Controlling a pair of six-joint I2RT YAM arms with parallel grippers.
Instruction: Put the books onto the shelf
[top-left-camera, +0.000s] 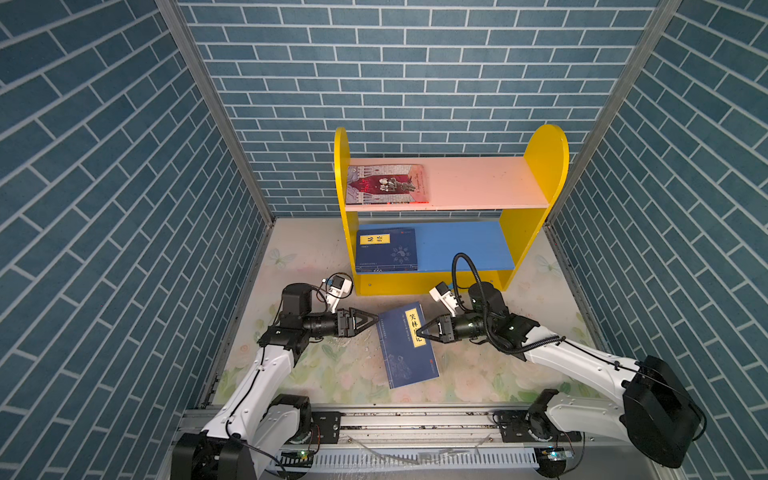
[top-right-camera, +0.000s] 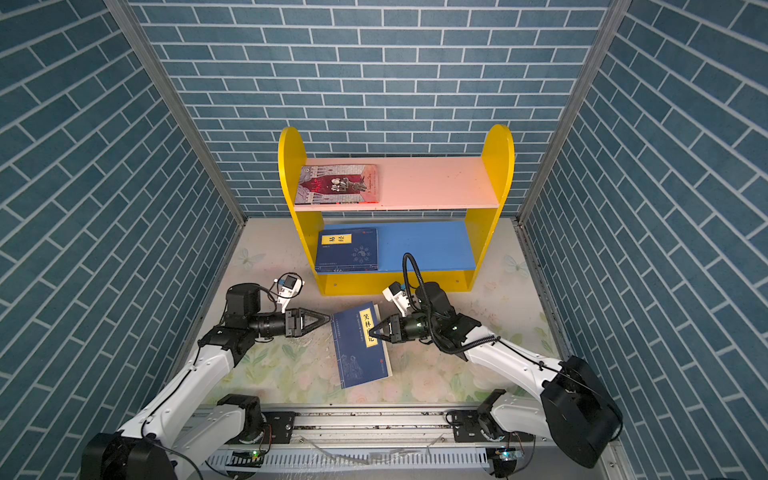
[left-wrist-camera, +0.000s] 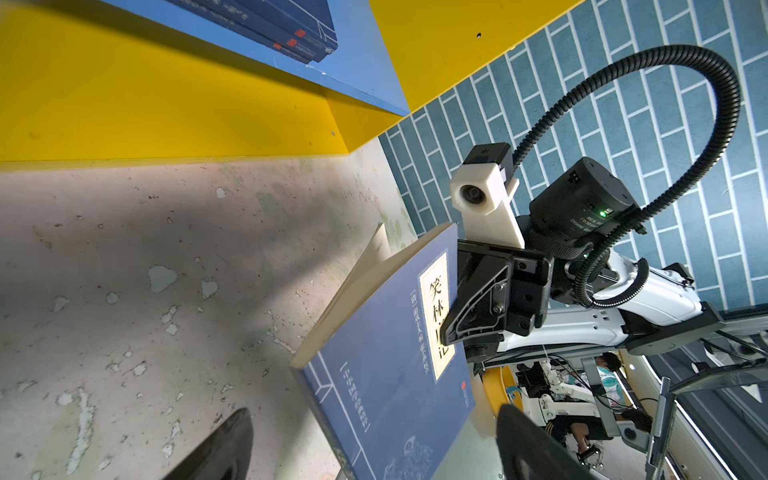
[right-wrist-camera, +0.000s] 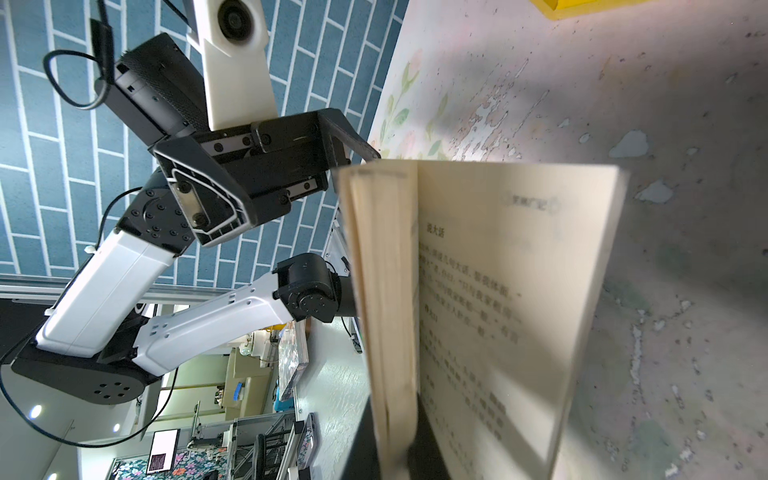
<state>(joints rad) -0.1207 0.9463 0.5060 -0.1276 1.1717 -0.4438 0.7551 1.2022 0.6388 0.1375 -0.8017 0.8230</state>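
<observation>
Top view: shelf (top-left-camera: 545, 166) pink board (top-left-camera: 478, 183), grey-red book (top-left-camera: 386, 184); blue board (top-left-camera: 461, 245), navy books (top-left-camera: 386, 249).

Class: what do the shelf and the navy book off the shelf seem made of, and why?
The shelf: likely painted wood board; flat matte panels, small fixing holes. The navy book: paper with a thin card cover; cream pages fan open in the right wrist view.

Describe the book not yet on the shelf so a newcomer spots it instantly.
Find the yellow-sided shelf at the back wall. Just in front of it is a yellow-labelled navy book. Unlike the shelved books, it is pinched by the right tool.
</observation>
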